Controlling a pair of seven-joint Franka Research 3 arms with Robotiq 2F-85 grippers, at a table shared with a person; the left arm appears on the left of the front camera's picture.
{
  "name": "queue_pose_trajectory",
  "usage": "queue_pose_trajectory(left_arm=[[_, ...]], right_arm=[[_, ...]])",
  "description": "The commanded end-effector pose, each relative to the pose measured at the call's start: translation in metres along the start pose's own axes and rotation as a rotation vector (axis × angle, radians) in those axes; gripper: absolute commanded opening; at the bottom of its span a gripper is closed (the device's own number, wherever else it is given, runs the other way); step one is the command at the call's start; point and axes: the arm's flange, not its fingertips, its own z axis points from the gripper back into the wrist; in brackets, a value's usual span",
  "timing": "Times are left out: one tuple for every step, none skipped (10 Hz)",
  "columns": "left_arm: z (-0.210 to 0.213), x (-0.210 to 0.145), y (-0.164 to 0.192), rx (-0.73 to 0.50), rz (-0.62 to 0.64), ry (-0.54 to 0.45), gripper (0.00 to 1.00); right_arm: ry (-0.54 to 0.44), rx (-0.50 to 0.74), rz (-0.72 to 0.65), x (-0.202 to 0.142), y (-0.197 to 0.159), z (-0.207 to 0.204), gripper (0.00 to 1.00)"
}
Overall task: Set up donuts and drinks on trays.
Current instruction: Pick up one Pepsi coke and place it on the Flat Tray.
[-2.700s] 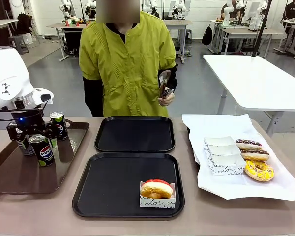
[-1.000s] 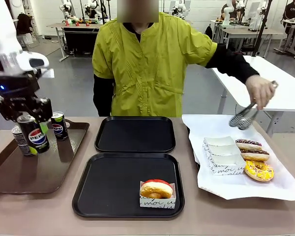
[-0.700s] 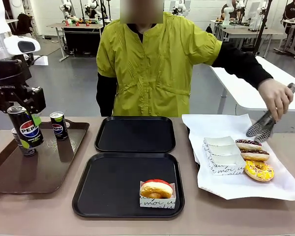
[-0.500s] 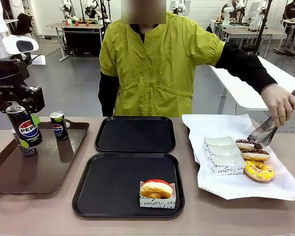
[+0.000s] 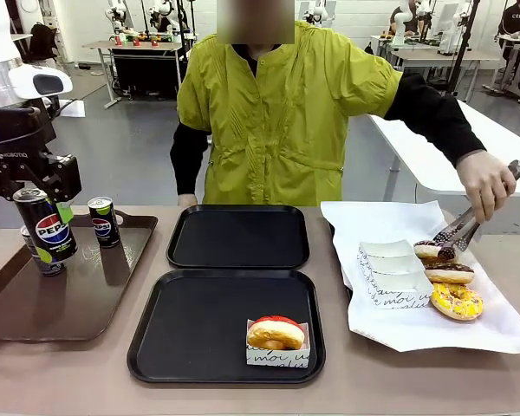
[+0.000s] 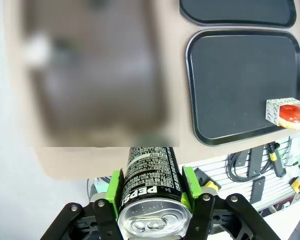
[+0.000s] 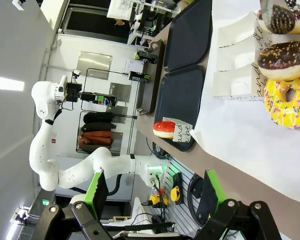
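The Pepsi can (image 5: 45,227) has lifted off the brown tray (image 5: 35,303), clamped in the left gripper (image 5: 40,201) above its 10 o'clock corner, so a carry to a black tray looks next. The right gripper (image 7: 155,200) stands apart, empty. The near black tray (image 5: 191,334) holds one boxed donut (image 5: 276,334) at 5 o'clock; the far tray (image 5: 238,236) is bare

One raised Pepsi can (image 5: 45,227) above the brown tray (image 5: 35,312) plus two standing cans (image 5: 103,222) on it: three. Two black trays (image 5: 199,329) just right of the brown tray. Four donuts: one boxed red-iced donut (image 5: 276,333) on the nearer black tray, three loose donuts (image 5: 457,301) farther right on white paper (image 5: 373,221).
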Motion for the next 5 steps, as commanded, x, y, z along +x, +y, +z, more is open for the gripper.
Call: queue_pose_trajectory(left_arm=[[0.002,0.0,0.0,-0.006,-0.014,-0.001,0.0],[0.0,0.0,0.0,0.0,0.0,0.0,0.59],[-0.003,-0.002,-0.012,-0.023,-0.07,0.004,0.59],[-0.005,-0.002,-0.028,-0.046,-0.123,0.007,0.59],[-0.01,-0.001,-0.049,-0.051,-0.169,0.003,0.59]], right_arm=[[-0.015,0.023,0.021,0.003,-0.001,-0.001,1.0],[-0.015,0.023,0.021,0.003,-0.001,-0.001,1.0],[-0.015,0.023,0.021,0.003,-0.001,-0.001,1.0],[-0.015,0.023,0.021,0.003,-0.001,-0.001,1.0],[-0.015,0.023,0.021,0.003,-0.001,-0.001,1.0]])
